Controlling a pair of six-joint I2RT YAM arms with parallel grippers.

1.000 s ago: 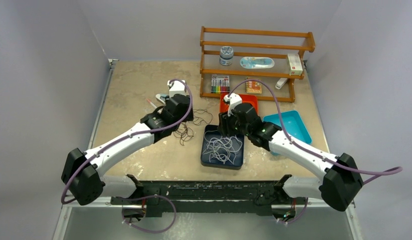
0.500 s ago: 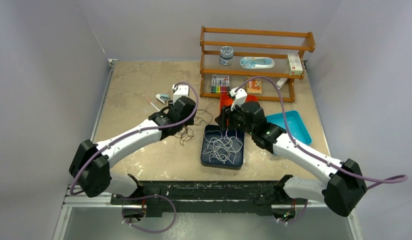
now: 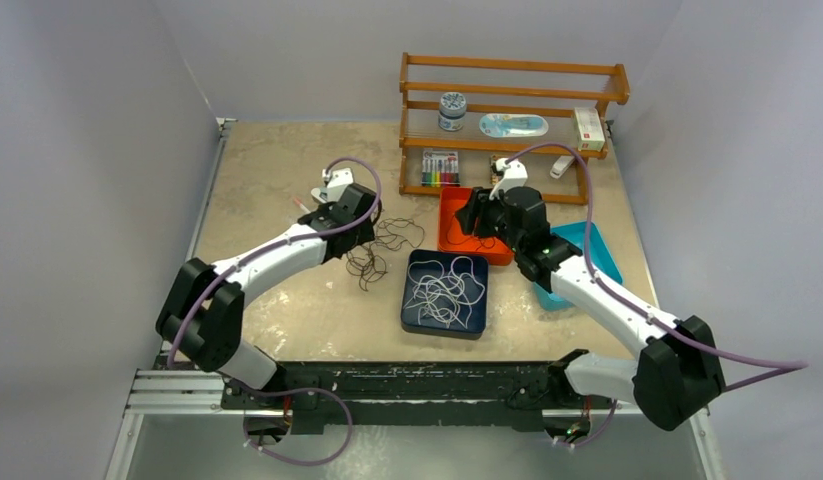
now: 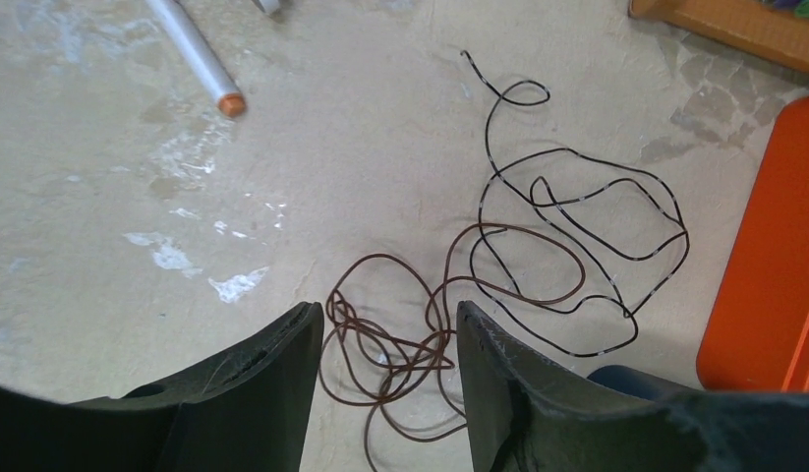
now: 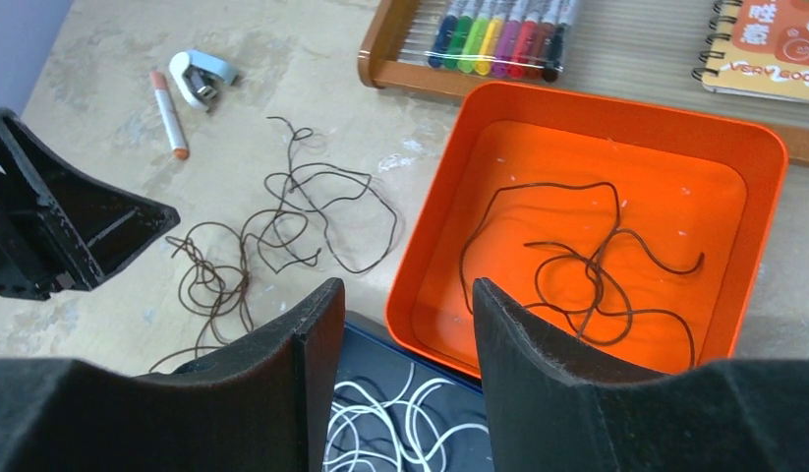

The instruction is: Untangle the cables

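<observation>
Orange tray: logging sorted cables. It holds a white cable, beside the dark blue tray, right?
No: the orange tray holds a dark cable, not white, as the right wrist view shows. It does sit beside the dark blue tray.

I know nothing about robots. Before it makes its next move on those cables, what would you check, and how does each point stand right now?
1. Left gripper open and empty: ok.
2. Right gripper open and empty: ok.
3. White cable alone in the blue tray: ok.
4. One dark cable alone in the orange tray: ok.
5. Brown cable free of the black cable on the table: not ok, they cross each other.
6. Brown cable free of knots: cannot tell.
</observation>
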